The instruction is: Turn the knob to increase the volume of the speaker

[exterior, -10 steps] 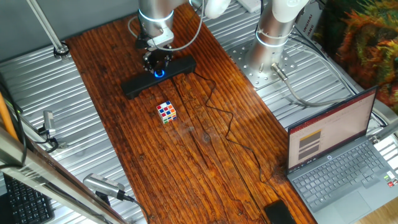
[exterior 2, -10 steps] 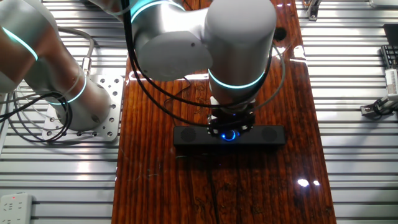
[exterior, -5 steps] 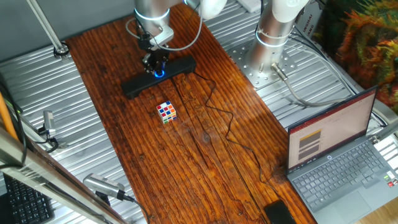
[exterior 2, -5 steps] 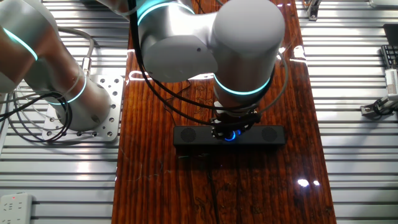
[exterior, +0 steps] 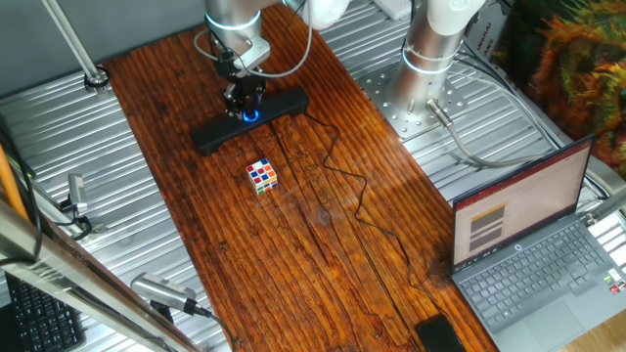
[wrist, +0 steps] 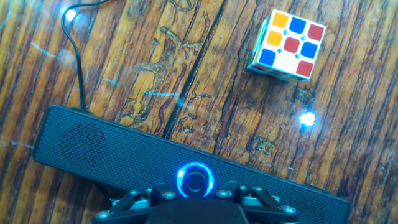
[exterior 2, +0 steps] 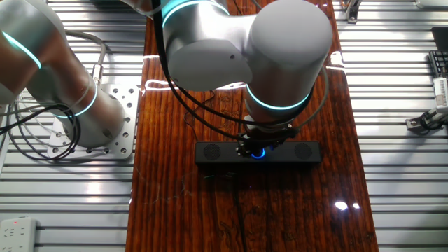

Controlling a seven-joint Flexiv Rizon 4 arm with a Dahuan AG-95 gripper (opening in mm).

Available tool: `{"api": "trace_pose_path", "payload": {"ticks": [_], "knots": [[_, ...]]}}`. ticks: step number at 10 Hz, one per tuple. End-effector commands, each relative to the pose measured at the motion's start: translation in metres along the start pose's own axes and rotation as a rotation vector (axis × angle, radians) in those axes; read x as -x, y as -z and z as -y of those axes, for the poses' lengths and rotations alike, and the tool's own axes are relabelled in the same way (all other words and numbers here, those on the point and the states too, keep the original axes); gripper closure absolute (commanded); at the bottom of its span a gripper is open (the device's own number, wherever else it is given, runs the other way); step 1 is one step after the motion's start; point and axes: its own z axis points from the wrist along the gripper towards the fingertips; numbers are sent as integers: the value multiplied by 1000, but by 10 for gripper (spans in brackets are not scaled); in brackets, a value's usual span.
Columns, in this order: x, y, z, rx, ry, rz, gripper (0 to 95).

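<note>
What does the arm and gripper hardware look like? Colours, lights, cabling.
The arm is made of fat, rounded silver-grey segments with thin cyan glowing rings at the joints. Black cables loop loosely below the wrist. The gripper is small, black and metal, with screw heads visible in the hand view.

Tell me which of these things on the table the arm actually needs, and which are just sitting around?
Needed for the job:
- the speaker, a long black bar
- the knob, lit blue at its middle
- the gripper, down at the knob

Just lying about:
- the puzzle cube
- the laptop
- the thin black cable trailing across the wood
</note>
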Motion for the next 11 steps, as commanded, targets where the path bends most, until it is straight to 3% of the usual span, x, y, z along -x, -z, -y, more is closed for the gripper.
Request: {"api": "trace_pose_path", "payload": {"ticks": [1,11], "knots": [[2,-1,-2,-1,-18,-4,570],[6,-3,-3,4,-50,-12,570]]}}
